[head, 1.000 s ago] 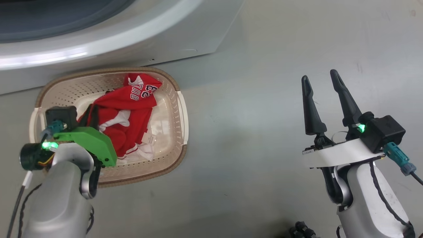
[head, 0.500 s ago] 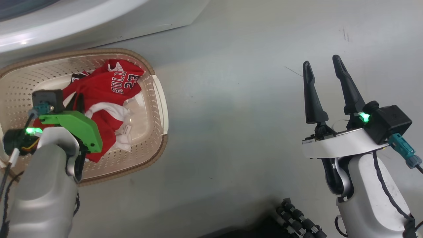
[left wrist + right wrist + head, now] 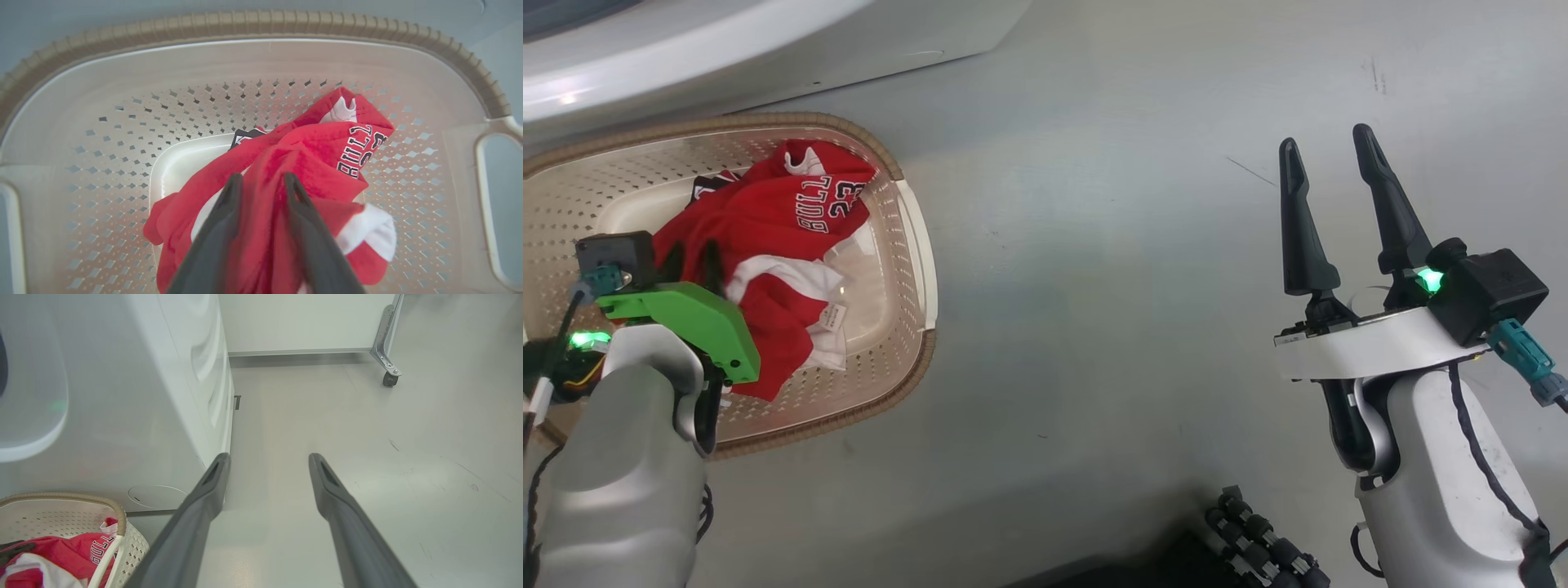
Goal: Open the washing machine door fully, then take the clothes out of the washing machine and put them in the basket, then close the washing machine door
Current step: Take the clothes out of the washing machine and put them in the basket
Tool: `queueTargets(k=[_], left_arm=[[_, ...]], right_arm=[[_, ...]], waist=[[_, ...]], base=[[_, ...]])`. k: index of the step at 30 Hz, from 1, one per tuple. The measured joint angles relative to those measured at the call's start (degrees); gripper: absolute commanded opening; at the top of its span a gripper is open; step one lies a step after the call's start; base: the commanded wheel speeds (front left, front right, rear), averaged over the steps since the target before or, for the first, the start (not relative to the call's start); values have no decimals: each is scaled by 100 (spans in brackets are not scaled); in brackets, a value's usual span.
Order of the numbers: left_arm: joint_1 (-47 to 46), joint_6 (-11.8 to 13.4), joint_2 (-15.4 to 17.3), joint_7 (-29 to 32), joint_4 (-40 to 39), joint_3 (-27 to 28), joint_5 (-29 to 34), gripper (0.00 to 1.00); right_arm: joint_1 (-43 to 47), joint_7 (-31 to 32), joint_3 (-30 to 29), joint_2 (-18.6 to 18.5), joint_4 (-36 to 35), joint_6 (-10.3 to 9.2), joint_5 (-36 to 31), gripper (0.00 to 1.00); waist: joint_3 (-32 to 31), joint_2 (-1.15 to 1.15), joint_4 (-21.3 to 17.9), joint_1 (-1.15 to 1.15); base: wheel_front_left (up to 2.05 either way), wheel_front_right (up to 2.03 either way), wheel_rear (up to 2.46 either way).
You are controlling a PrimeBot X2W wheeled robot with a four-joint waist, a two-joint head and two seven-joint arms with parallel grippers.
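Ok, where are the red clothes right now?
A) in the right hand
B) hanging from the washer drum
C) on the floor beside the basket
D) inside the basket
D: the clothes lie heaped inside the basket, with the left hand over them; the right hand is open and empty.

- the washing machine (image 3: pixel 768 41): cut off by the head view's far edge.
- the basket (image 3: pixel 920 245): left end cut off, near corner behind the left arm (image 3: pixel 621 474).
- the left gripper (image 3: pixel 263 178): the clothes (image 3: pixel 314 163) lie between its fingers (image 3: pixel 220 228); grip unclear.
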Motion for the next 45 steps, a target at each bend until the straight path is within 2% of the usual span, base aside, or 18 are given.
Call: queueTargets(k=[5, 11, 20, 23, 32, 45], left_arm=[[-5, -7, -71, -367, 115, 25, -4, 100], [-4, -156, -153, -933, 105, -14, 4, 100], [274, -198, -419, -1058, -259, 8, 30, 100], [465, -190, -456, -1056, -538, 66, 30, 100], [915, -97, -488, -1050, -2217, 346, 319, 100], [2362, -46, -491, -1050, -3211, 236, 717, 100]], right_arm=[[-7, 0, -7, 7, 71, 2, -11, 100], [-11, 0, -126, 10, 174, 4, -57, 100], [32, 0, -320, -99, 354, 25, -213, 100], [92, 0, -375, -131, 420, 26, -213, 100], [415, 0, -483, -256, 550, 26, -320, 100], [1050, 0, -441, -254, 815, 70, -358, 100]], waist=[[-118, 0, 78, 0], [-368, 0, 197, 0], [-917, 0, 499, 0], [-1132, 0, 628, 0], [-1827, 0, 1016, 0], [-3019, 0, 1412, 0]], base=[[0, 0, 0], [0, 0, 0], [0, 0, 0], [0, 0, 0], [0, 0, 0], [0, 0, 0]])
